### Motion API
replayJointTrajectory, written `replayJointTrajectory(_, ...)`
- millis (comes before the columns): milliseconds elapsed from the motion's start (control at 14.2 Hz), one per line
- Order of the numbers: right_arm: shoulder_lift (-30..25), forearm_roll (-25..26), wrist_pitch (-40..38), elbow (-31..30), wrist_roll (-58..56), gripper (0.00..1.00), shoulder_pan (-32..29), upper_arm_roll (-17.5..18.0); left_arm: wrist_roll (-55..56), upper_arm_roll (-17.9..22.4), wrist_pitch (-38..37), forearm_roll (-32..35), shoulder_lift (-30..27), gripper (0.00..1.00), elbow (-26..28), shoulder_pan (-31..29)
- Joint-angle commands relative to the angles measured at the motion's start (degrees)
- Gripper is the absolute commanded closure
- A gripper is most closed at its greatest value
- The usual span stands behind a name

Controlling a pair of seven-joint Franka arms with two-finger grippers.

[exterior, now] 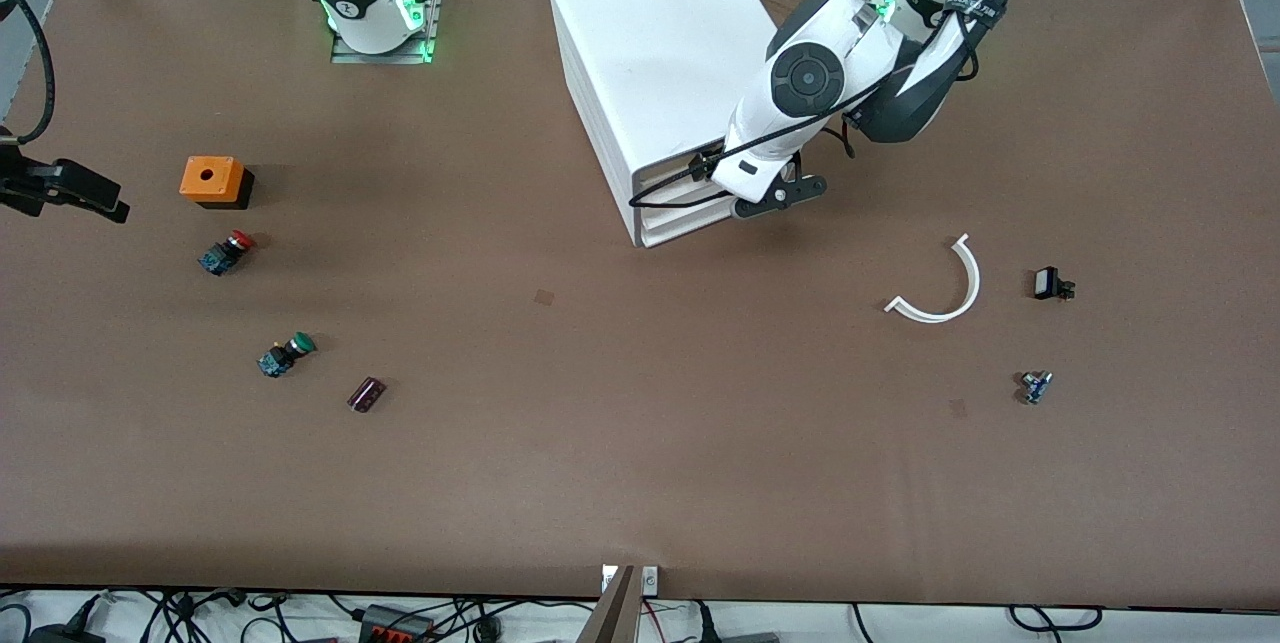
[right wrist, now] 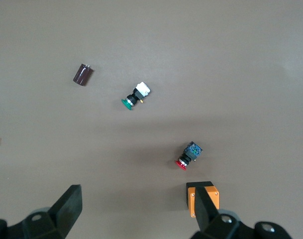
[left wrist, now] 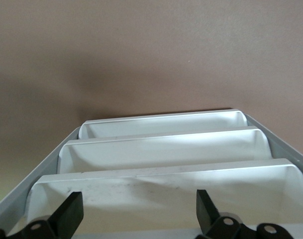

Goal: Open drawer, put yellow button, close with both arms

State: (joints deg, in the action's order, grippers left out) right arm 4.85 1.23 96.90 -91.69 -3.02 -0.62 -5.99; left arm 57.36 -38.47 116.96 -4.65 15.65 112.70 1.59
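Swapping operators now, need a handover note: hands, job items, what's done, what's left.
Left hand: open, at the drawer fronts of the large white box-shaped cabinet.
Right hand: open, over the right arm's end of the table, above the orange plastic box and the red-capped pushbutton.
Uppermost shallow white plastic drawer: looks shut.
Yellow-capped pushbutton: not in any view.
Done: cannot tell; the button may already be inside.
Left: confirm that. If it isn't, open the drawer, find and load the button, then close with both arms.
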Motion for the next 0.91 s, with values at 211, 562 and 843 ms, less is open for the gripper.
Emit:
replayJointTrajectory(211,-2.48,1.05,-1.45,-1.65,0.3,0.0,-0.26,0.81,-11.44,-0.29,-7.34,7.45,-2.29,0.0,-5.38,-7.12)
replayJointTrajectory(562,-2.22,0.96,-0.66,-1.65,0.47,0.0,-0.34,0.63,-26.75,-0.2,-15.43,13.95,-2.2,0.0,-13.97,-13.71)
replayJointTrajectory(843,-2.3,0.96,-0.66,-1.65,0.21,0.0,-0.34,0.72,-38.44,-0.2,-19.3,15.02,-1.85,0.0,-21.02,-18.72)
